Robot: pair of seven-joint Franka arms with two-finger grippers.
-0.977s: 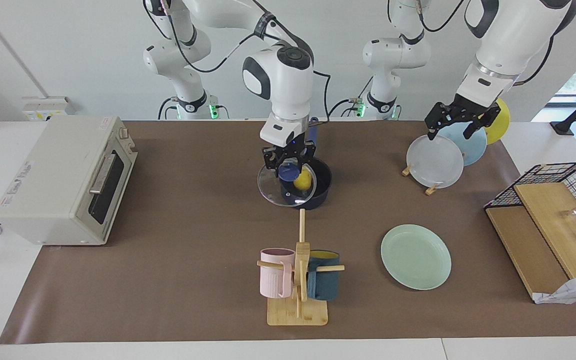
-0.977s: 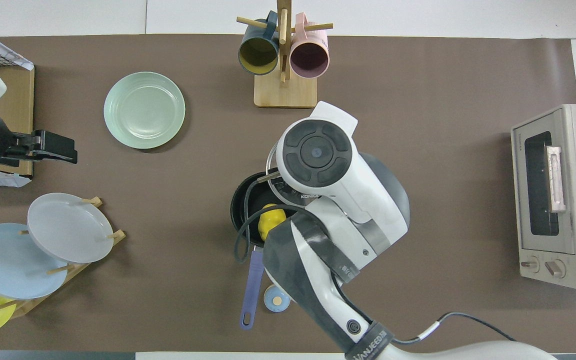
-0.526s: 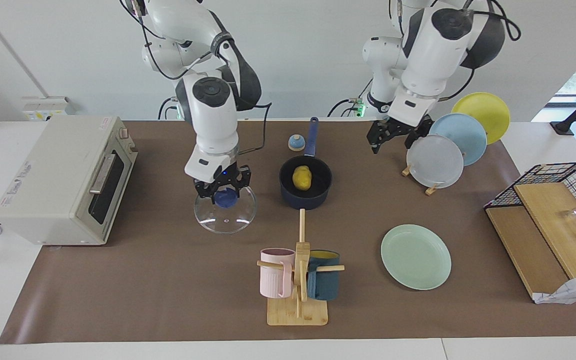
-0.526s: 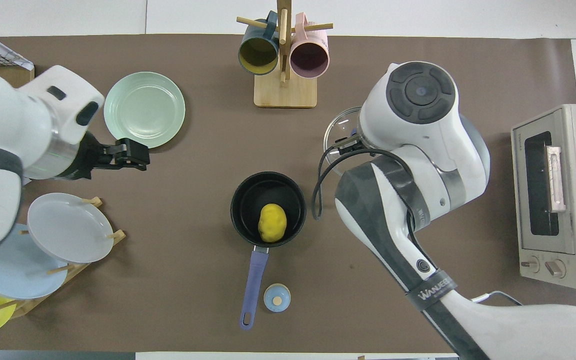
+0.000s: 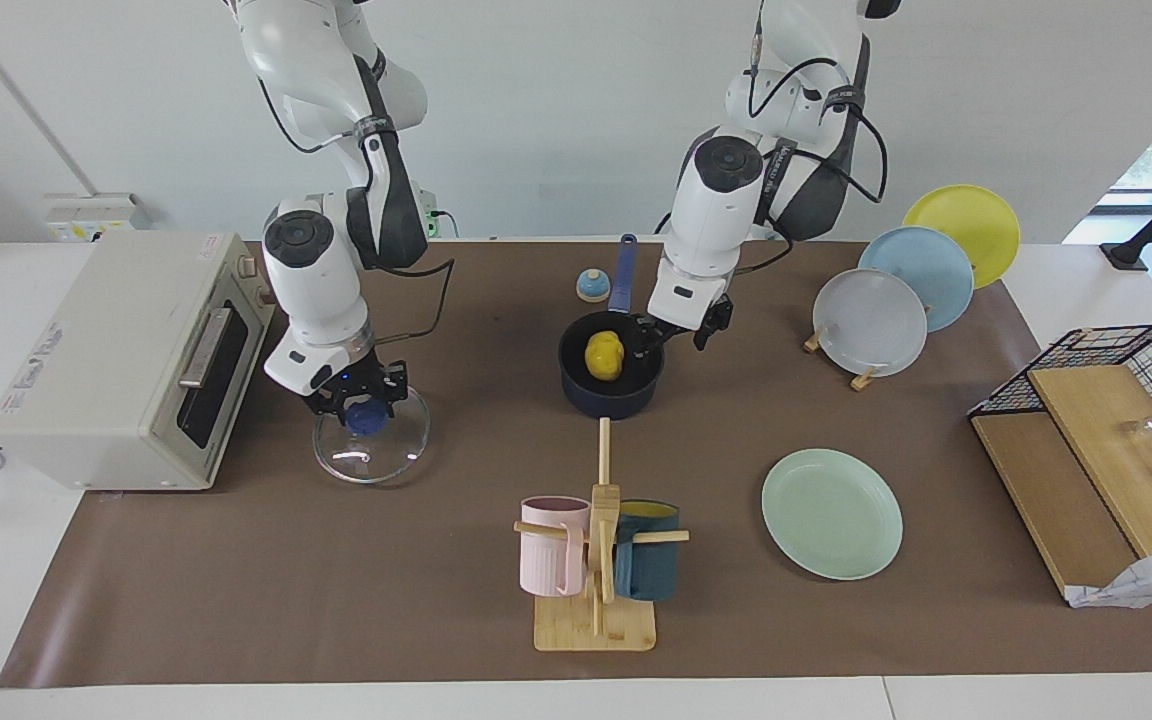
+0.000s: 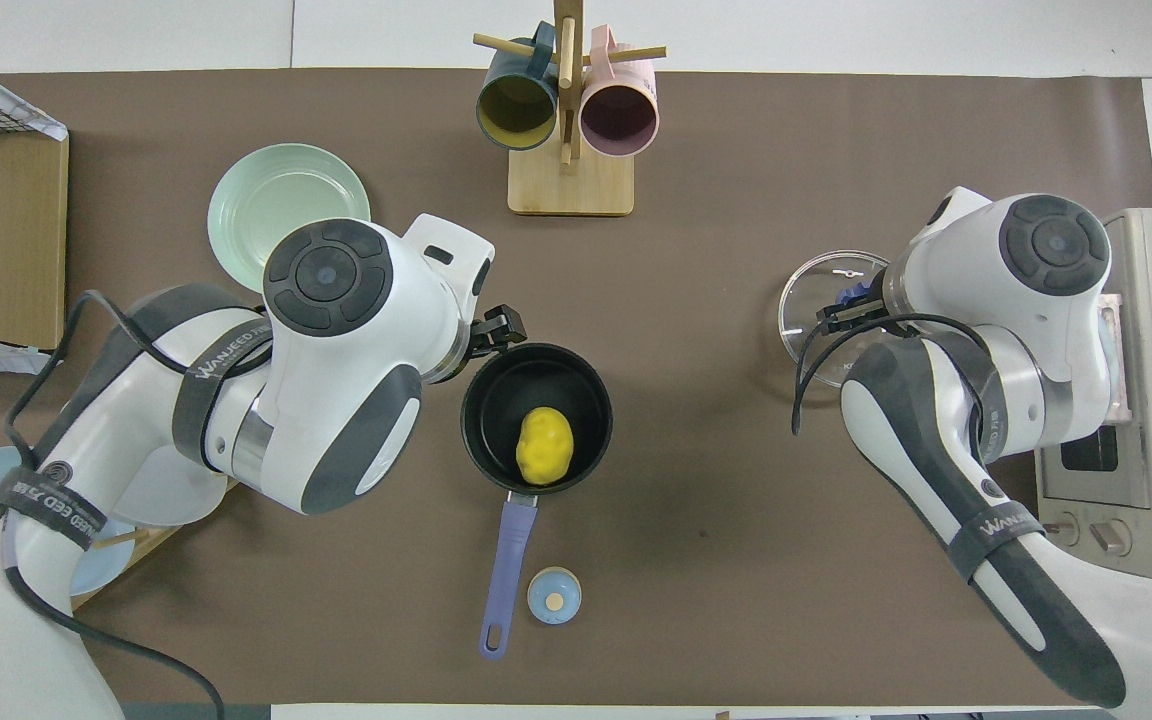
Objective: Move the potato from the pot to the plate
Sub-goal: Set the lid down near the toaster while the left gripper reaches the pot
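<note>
Brown mat (image 5: 336,580), lumpy bright yellow potato (image 5: 604,355) inside dark navy pot (image 5: 612,397)

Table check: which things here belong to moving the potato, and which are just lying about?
Job: potato in the pot; mint plate; left hand at the pot's rim; right hand on the glass lid.

Lying about: toaster oven, mug rack, plate rack, wire basket.

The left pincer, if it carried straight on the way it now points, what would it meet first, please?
Probably the pot. The left pincer hangs at the pot's rim on the left arm's side, pointing almost straight down. It would likely touch the rim or inner wall before the potato, though depth is unclear.
</note>
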